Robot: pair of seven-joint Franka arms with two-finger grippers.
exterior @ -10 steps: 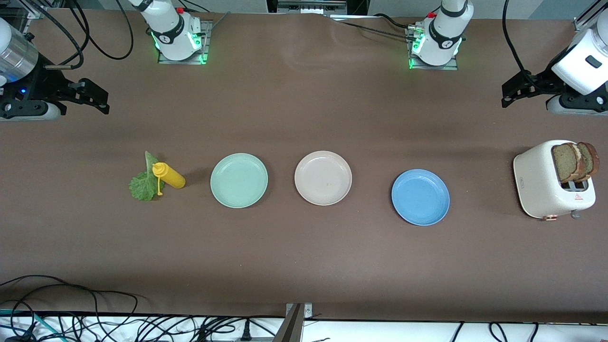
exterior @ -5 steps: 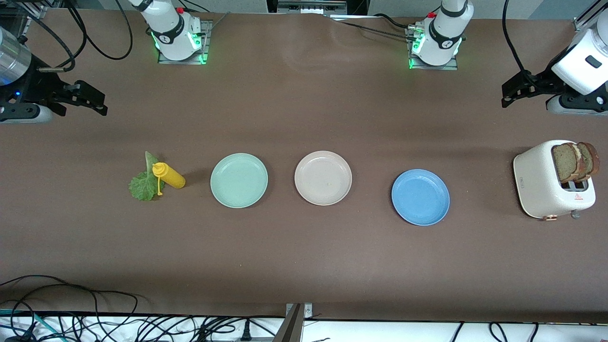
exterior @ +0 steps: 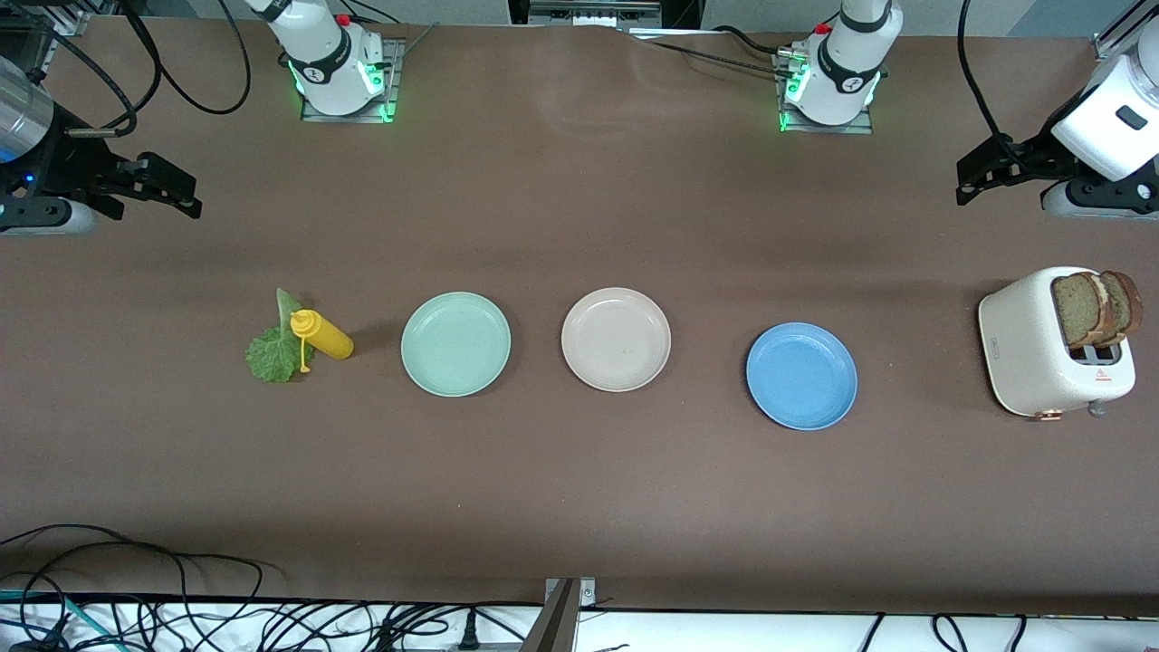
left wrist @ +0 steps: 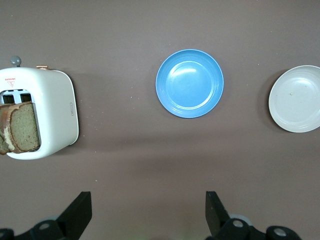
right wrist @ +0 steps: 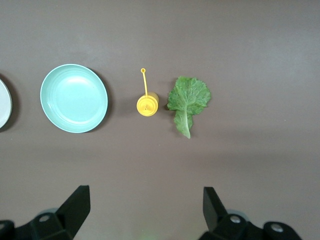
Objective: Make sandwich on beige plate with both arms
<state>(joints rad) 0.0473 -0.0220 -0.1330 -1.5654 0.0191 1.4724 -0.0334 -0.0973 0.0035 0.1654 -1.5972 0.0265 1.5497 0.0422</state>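
- Your left gripper (exterior: pixel 967 179) hangs with fingers (left wrist: pixel 80 212) apart, above the table near the toaster (exterior: pixel 1032 349) holding bread (exterior: pixel 1077 308).
- Your right gripper (exterior: pixel 186 192) is spread too, over table near the lettuce (exterior: pixel 270 351).
- Between both grippers, the beige plate (exterior: pixel 616 339) sits bare.

readable text: none | toaster (exterior: pixel 1032 349): small dark mark on its side and a red triangle sign with red print on its top face (left wrist: pixel 11 82), all too small to read | robot bases: round white emblems on the black bands, letters not legible
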